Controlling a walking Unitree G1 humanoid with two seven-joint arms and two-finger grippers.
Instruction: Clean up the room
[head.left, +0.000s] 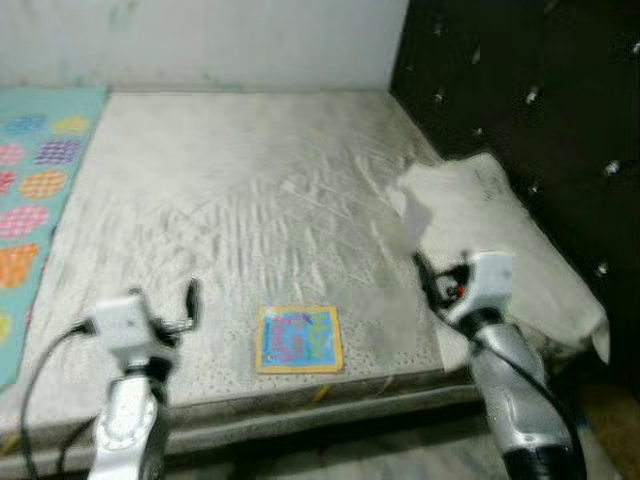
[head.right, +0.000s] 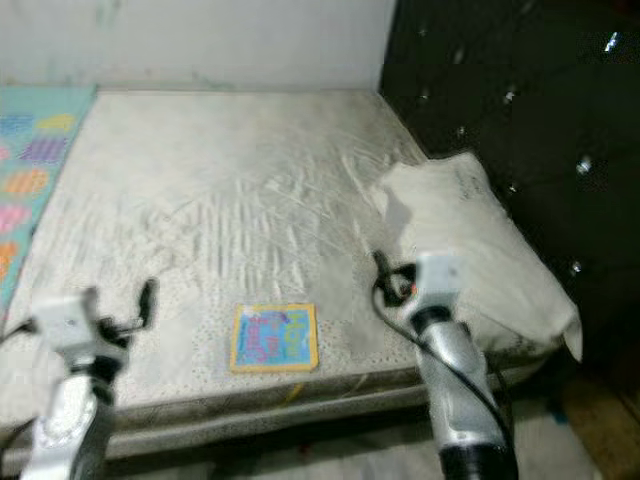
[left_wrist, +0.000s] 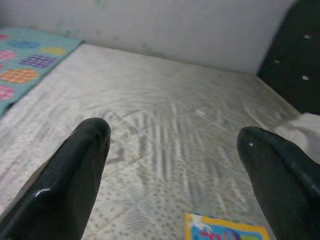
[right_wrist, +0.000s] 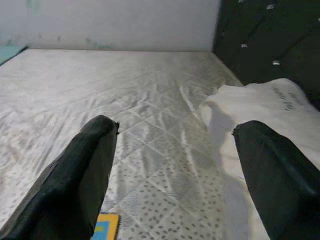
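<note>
A small square picture book (head.left: 299, 340) with a yellow border and a blue cover lies flat on the white mattress (head.left: 250, 190), close to its front edge. My left gripper (head.left: 190, 300) hovers open over the mattress to the left of the book; a corner of the book (left_wrist: 225, 232) shows at the bottom edge of its wrist view. On the book's other side my right gripper (head.left: 428, 278) is also open with nothing in it, beside a white pillow (head.left: 500, 230) at the right edge of the bed. Its wrist view catches the book's corner (right_wrist: 106, 226) low down.
A black tufted headboard (head.left: 520, 90) rises along the right side behind the pillow. A teal mat (head.left: 30, 200) with coloured circles runs along the mattress's left side. A pale wall (head.left: 200, 40) closes the far end. The mattress's front edge (head.left: 300, 400) is just below the arms.
</note>
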